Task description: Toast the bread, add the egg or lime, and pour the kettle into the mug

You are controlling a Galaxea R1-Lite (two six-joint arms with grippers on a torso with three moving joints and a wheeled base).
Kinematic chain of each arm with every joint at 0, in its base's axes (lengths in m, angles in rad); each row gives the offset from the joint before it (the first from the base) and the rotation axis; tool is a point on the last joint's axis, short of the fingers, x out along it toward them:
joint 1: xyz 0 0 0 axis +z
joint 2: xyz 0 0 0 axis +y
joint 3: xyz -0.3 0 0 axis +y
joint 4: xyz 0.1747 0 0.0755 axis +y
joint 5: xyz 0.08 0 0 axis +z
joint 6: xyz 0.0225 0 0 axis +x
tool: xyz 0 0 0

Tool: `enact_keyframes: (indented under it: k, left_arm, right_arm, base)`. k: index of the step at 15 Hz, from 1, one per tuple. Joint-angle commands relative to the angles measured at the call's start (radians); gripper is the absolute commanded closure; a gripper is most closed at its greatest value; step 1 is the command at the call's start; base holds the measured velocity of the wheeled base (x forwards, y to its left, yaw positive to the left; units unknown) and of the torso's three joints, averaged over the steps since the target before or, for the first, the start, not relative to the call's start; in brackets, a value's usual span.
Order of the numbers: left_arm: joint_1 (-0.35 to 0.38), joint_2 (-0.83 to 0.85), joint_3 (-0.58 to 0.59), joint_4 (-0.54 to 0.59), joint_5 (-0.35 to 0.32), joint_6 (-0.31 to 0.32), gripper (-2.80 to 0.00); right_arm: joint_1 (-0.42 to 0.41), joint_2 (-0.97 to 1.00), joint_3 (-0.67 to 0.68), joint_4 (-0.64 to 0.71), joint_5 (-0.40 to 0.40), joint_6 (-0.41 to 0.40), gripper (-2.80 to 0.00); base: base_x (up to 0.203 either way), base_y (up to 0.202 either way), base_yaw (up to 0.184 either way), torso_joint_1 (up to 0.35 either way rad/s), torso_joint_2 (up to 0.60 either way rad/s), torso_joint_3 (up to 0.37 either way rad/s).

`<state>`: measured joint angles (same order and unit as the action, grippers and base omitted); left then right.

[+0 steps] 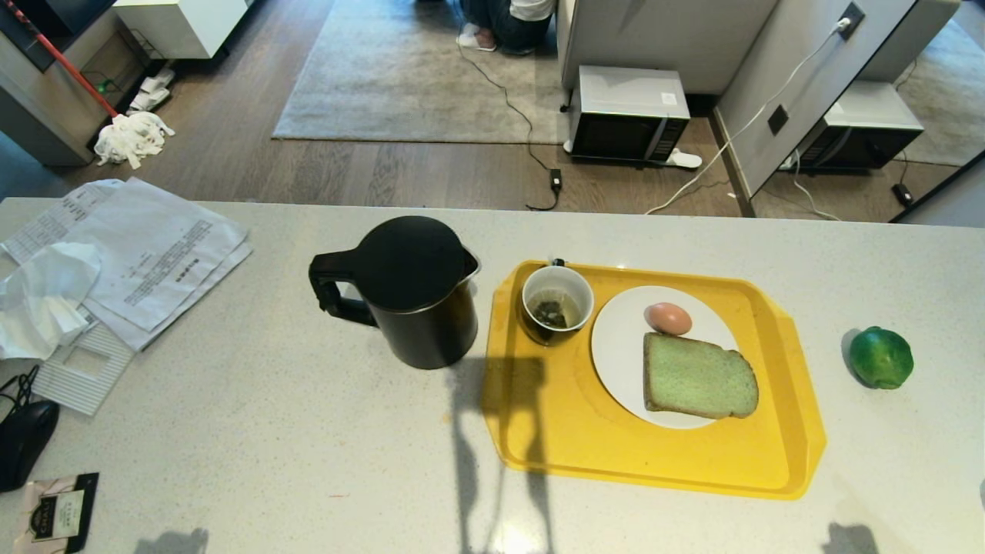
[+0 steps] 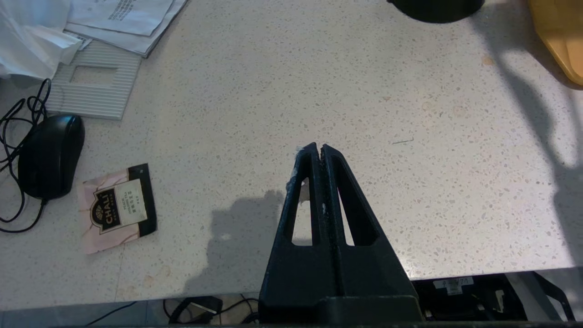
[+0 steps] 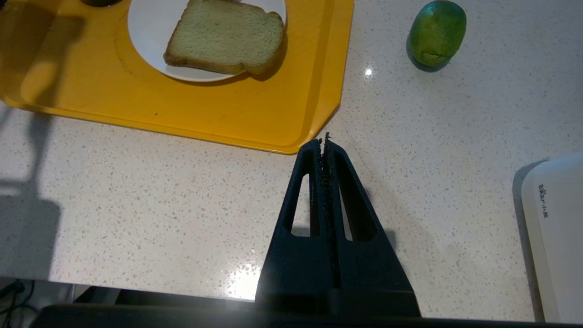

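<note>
Pale speckled worktop [image 1: 254,431], seen from above. Centre: a black kettle [image 1: 408,288], lid on, handle toward the papers [image 1: 154,254] lying at the left edge. Just beside it, a yellow tray [image 1: 662,462] carries a mug [image 1: 557,302], white inside with dark contents, and a white plate [image 1: 623,346]. On the plate, a slice of bread [image 1: 696,377] lies flat, with an egg [image 1: 668,318] touching its far edge. A lime [image 1: 881,357] rests on the worktop, right of the tray and apart from it.

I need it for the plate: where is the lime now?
In the head view the lime lies on the bare counter, right of the yellow tray, apart from it.
</note>
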<state>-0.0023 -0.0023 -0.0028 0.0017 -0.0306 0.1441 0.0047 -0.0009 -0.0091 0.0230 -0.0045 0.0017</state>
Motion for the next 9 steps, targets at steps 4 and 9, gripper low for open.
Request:
enact_keyframes:
  k: [4,9]
  left_arm:
    - [0.0,0.001,0.001,-0.002,0.009,-0.082,0.0]
    - [0.001,0.002,0.001,-0.003,0.02,-0.098,0.0]
  right_arm:
    - [0.001,0.001,0.0,0.0,0.0,0.0,0.0]
    - [0.001,0.001,0.0,0.0,0.0,0.0,0.0]
  base:
    - [0.0,0.0,0.0,0.0,0.0,0.0]
    - [0.0,0.0,0.0,0.0,0.0,0.0]
